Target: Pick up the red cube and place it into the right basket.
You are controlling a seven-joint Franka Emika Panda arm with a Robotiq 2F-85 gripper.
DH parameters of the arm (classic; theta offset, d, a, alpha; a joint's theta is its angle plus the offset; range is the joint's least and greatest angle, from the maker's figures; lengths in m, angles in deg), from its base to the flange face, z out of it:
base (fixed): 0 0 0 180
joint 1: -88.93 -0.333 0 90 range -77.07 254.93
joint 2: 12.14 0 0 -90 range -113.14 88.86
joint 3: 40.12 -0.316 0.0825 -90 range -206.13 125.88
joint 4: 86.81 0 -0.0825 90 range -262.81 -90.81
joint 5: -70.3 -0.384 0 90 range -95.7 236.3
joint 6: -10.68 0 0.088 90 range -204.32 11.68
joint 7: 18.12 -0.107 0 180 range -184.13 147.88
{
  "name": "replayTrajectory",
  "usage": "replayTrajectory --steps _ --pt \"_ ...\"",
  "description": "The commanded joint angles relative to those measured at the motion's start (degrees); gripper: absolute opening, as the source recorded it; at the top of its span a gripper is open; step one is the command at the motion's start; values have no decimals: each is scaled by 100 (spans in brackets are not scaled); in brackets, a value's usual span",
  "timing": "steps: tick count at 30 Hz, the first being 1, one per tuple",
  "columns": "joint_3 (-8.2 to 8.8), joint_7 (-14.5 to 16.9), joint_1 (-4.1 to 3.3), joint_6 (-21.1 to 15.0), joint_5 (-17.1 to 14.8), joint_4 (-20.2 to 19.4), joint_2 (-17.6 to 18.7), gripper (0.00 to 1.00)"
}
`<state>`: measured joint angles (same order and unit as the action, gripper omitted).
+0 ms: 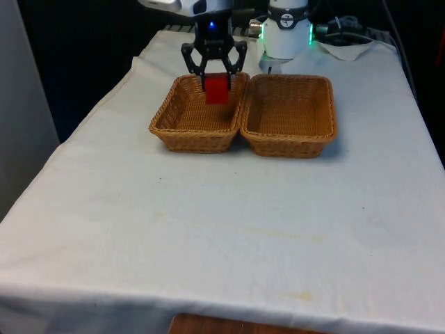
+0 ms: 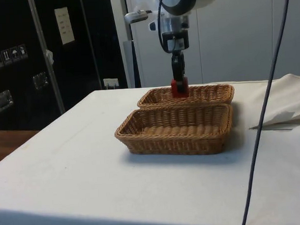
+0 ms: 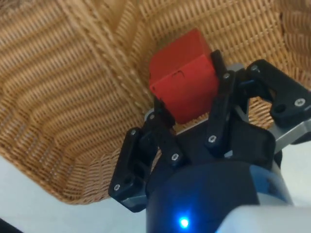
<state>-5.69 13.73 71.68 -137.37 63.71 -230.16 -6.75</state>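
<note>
My black gripper is shut on the red cube, holding it over the right half of the wicker basket on the front view's left. The second wicker basket stands touching it on the front view's right. In the side view the red cube hangs at rim height over the farther basket, with the nearer basket in front. In the wrist view the gripper squeezes the red cube between its two fingers, with the basket's woven wall close behind.
The white robot base stands just behind the baskets. A grey cable hangs down across the side view. A folded white cloth lies at the table's edge in that view.
</note>
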Motion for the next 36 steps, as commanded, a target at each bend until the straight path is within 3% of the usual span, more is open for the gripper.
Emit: replayTrajectory --steps 1,3,4,10,11,12,18,20,21,26,27,28,31,33,35,36 --pt "23 109 34 -29 -69 11 6 2" --pt "92 69 6 0 0 23 23 2" --pt "109 166 40 -29 -80 40 40 2" --pt "235 252 52 -74 -109 46 132 2" --pt "258 166 17 -6 -11 74 138 2" --pt "264 275 52 -109 -138 34 172 2" --pt "332 435 63 -315 -361 -40 372 2" --pt "361 378 34 -252 -304 0 430 2" --pt "350 476 69 -378 -424 -52 435 2" --pt "395 493 74 -470 -504 -86 527 2" --pt "407 435 46 -395 -447 -46 561 2" --pt "407 487 74 -464 -504 -80 533 2" --pt "441 493 69 -418 -487 -46 556 2" --pt "447 493 69 -407 -481 -34 561 10" --pt "470 453 46 -401 -447 -34 573 27" --pt "458 498 69 -395 -481 -23 567 27"
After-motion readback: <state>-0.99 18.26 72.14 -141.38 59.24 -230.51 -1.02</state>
